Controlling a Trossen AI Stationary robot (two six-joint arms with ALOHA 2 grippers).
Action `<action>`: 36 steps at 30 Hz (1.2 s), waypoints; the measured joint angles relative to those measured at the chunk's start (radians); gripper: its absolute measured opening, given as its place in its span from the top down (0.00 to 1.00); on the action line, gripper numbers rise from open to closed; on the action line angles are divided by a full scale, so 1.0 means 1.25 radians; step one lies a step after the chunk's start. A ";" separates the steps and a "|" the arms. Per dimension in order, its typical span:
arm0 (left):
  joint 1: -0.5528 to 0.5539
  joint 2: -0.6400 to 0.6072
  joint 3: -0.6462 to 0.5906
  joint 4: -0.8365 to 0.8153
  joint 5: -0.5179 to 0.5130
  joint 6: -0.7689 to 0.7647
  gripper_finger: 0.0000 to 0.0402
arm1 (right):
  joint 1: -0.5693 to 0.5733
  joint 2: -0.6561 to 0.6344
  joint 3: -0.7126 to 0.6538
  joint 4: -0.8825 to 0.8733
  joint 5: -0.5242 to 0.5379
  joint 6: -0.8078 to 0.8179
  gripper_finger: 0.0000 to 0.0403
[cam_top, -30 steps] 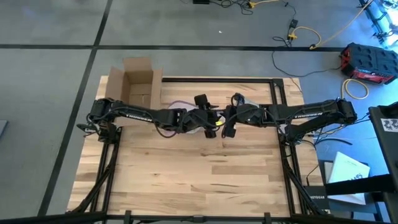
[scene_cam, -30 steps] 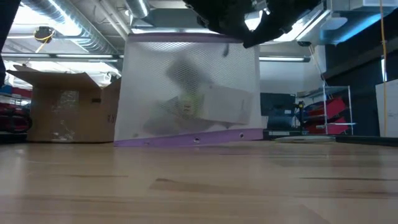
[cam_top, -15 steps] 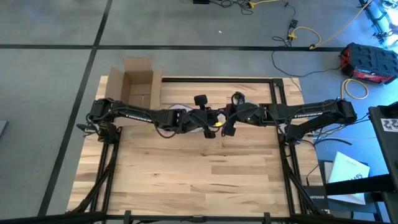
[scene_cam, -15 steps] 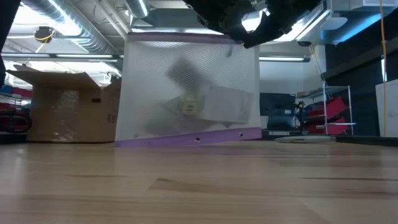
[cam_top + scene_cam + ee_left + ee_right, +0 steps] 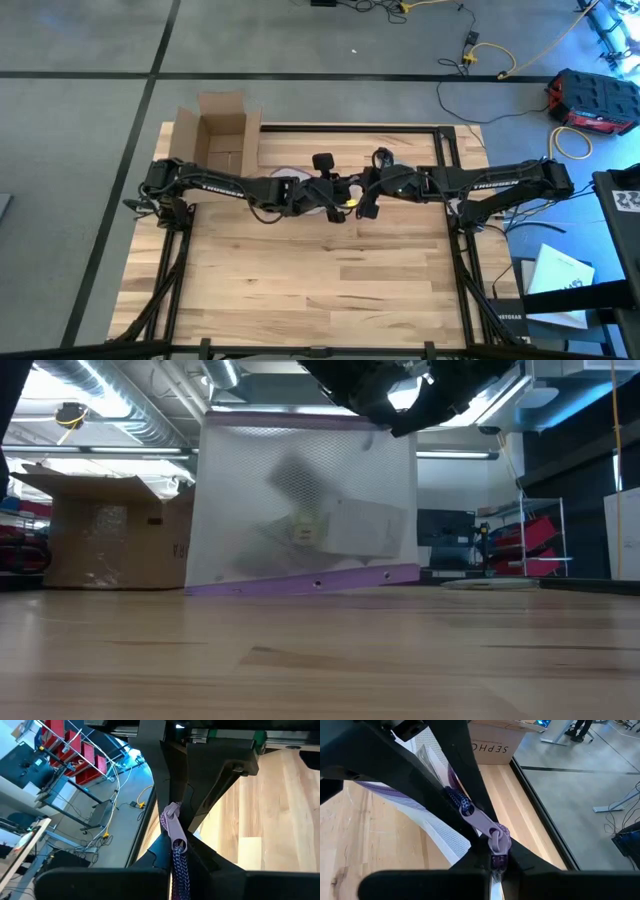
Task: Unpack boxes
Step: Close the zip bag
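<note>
Pinching the purple zip [image 5: 495, 840] of a mesh bag [image 5: 310, 500], both the left end effector [image 5: 335, 192] and right end effector [image 5: 366, 196] risk tearing it if pulled unevenly.

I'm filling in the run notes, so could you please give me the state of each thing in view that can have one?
Cardboard box: flaps open, upright at the table's far left corner.
Mesh bag: held up, lower edge at the tabletop, items inside.
Zipper: pinched by both hands.
Left hand: shut on the zipper.
Right hand: shut on the zipper.
</note>
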 joint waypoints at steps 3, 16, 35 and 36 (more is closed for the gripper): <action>-0.004 0.000 0.001 0.002 -0.003 0.008 0.97 | 0.000 0.000 0.000 0.000 0.000 0.000 1.00; -0.018 -0.001 0.003 0.005 -0.053 0.081 0.97 | 0.000 0.000 0.001 0.000 0.014 -0.001 1.00; -0.024 -0.006 0.007 -0.043 -0.101 0.061 1.00 | -0.010 0.002 -0.001 -0.055 0.049 -0.021 1.00; -0.024 -0.006 0.007 -0.043 -0.101 0.061 1.00 | -0.010 0.002 -0.001 -0.055 0.049 -0.021 1.00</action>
